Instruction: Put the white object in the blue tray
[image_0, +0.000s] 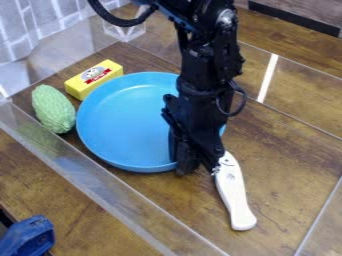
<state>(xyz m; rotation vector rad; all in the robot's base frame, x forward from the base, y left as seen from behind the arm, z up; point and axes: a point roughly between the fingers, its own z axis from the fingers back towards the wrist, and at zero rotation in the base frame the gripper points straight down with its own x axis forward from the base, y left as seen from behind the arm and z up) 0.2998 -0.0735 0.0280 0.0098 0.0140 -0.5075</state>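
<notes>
The white object, a glossy fish-shaped toy, lies flat on the wooden table to the right of the blue tray. Its upper end points toward the tray's rim. My gripper points straight down between the tray's right rim and that upper end. Its dark fingers are apart and stand right against the toy's upper left end. I cannot tell whether any of the toy is pinched between them. The arm hides the right part of the tray. Nothing shows on the visible part of the tray.
A yellow rectangular block sits just behind the tray's left side. A green oval textured object lies to the tray's left. A clear plastic edge runs along the table front. A blue plastic object shows at the bottom left corner.
</notes>
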